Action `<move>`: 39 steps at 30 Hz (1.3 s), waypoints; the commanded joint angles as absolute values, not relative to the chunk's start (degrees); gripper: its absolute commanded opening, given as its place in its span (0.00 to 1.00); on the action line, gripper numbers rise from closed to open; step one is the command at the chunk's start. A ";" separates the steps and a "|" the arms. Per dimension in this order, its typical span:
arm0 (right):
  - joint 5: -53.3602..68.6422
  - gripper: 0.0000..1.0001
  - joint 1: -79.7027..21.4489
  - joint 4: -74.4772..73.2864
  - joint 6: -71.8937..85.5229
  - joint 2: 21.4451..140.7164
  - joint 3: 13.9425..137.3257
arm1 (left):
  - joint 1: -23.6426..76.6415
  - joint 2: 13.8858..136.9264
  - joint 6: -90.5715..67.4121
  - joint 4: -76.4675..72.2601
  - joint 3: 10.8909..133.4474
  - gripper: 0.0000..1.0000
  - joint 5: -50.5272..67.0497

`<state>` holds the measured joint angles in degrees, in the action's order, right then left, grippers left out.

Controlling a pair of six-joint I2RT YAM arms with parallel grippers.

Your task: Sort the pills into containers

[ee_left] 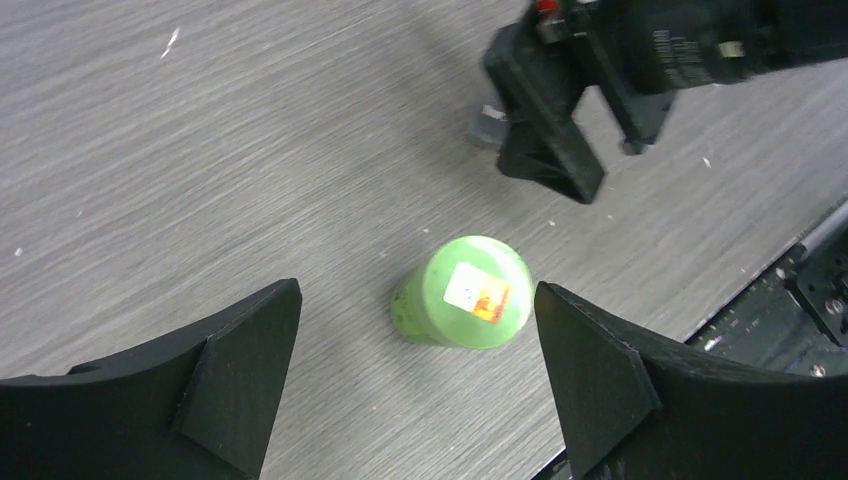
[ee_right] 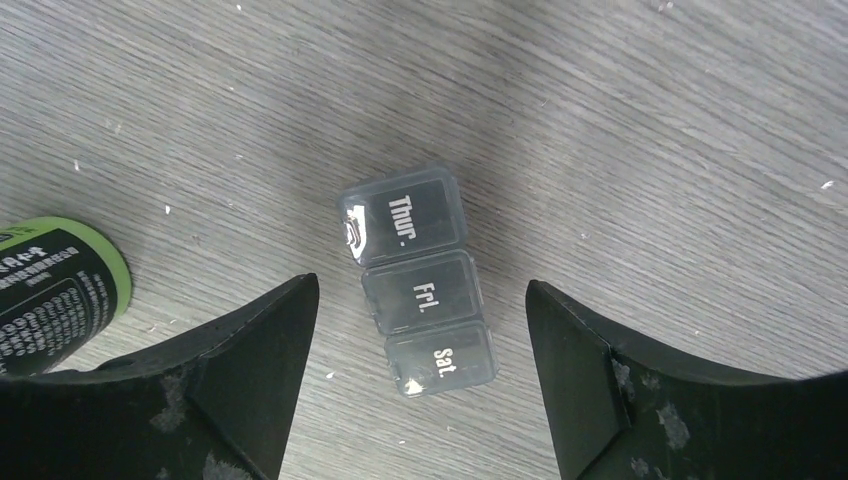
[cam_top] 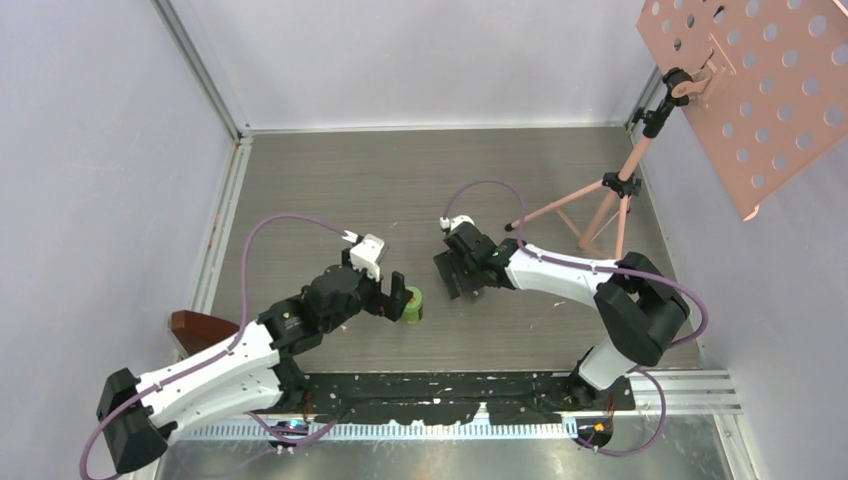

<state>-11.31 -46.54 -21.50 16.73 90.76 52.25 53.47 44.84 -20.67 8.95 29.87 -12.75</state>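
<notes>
The left tool hangs with its jaws spread wide, the green pill bottle standing upright between the two fingers and touching neither. The bottle sits toward the near edge of the bench, roughly at its middle, lid up with a small white-and-orange sticker on top. To grip it well, I judge the tool should come straight down until the pads flank the bottle's wall below the lid, centred so both pads meet it together; an off-centre close could tip it.

Just to the right, the right tool is likewise open, poised over the weekly pill organiser, a dark translucent strip lying flat on the bench near the bottle. Three lidded cells show, marked Thur., Fri. and Sat., all shut; pale specks show at the Thur. and Sat. cells, though whether these are pills I cannot tell. Its lids would need lifting before anything goes in.

Count: one bottle, one organiser with three visible cells, no loose pills in sight.
</notes>
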 commanded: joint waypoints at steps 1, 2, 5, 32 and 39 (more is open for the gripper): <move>-12.46 0.83 -46.85 -23.24 17.16 85.92 56.37 | 46.95 43.25 -26.45 12.37 32.25 0.89 -10.35; -11.64 0.83 -46.85 -23.57 17.19 84.93 57.14 | 44.30 42.44 -27.98 12.69 32.01 0.88 -8.29; -8.96 0.82 -47.33 -24.56 17.77 79.87 58.47 | 36.28 39.65 -31.22 12.30 30.88 0.87 -3.08; -7.92 0.74 -45.00 -29.12 14.75 96.88 57.57 | 31.73 40.81 -28.66 13.37 33.98 0.84 5.79; -8.38 0.62 -45.00 -29.44 15.21 96.22 56.74 | 31.73 41.86 -28.20 13.36 35.17 0.84 6.07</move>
<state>-8.32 -44.69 -28.73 15.31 97.17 57.36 32.08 41.39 -29.36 14.46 32.14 4.97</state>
